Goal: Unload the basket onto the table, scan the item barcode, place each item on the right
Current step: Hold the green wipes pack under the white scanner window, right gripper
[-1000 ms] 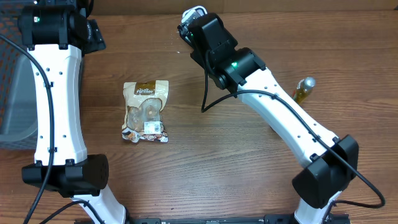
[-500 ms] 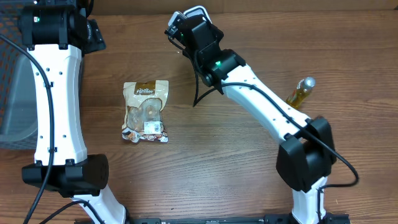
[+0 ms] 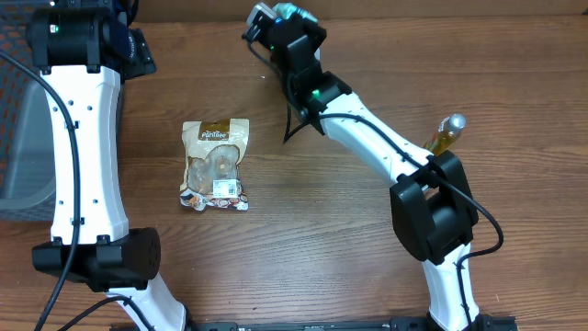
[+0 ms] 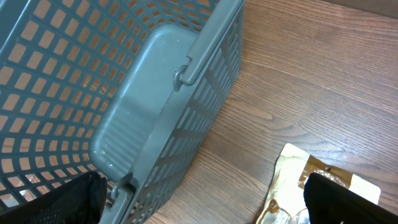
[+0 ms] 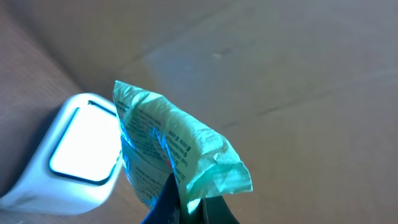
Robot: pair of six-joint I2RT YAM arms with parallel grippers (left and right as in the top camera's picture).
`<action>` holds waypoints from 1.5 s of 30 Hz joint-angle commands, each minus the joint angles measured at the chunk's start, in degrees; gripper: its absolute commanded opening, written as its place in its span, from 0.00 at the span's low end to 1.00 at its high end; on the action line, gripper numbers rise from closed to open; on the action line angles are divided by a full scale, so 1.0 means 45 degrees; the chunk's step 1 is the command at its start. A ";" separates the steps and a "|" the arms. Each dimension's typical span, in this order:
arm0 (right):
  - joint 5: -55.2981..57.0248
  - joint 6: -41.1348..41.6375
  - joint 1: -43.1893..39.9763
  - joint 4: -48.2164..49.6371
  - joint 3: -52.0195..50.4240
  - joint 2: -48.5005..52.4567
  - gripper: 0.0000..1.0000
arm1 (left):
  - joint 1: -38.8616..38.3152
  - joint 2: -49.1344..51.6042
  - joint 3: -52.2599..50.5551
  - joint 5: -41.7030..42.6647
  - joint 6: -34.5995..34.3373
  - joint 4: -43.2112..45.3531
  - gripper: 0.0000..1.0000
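Observation:
My right gripper (image 5: 189, 208) is shut on a crumpled teal packet (image 5: 180, 155) with small print on it. The packet hangs right beside the lit window of a white scanner (image 5: 78, 152). In the overhead view the right gripper (image 3: 276, 20) sits at the table's far edge, with a bit of the teal packet (image 3: 294, 11) showing. My left gripper (image 4: 205, 208) is open with nothing between its fingers. It hovers over bare wood between the grey basket (image 4: 155, 93) and a gold pouch (image 4: 295, 183).
The gold snack pouch (image 3: 215, 165) lies flat left of centre. A grey mesh basket (image 3: 14, 119) stands at the left edge. A small yellow bottle (image 3: 447, 131) lies on the right side. The left arm (image 3: 83, 138) stretches along the left side.
The right arm has swung left and toward the far edge, carrying the teal packet up to the scanner. The left arm has not moved.

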 commanded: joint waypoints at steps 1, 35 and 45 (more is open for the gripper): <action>0.0330 -0.0272 -0.0219 0.0573 0.0306 0.0369 0.04 | -0.0087 -0.0053 0.0238 0.0049 0.0233 0.0024 0.99; -0.1477 -0.1078 -0.0452 -0.0034 0.0306 0.2322 0.04 | -0.0087 -0.0053 0.0238 0.0049 0.0233 0.0024 1.00; -0.1122 -0.0593 -0.0437 -0.0330 0.0311 0.2050 0.04 | -0.0087 -0.0053 0.0238 0.0049 0.0233 0.0024 1.00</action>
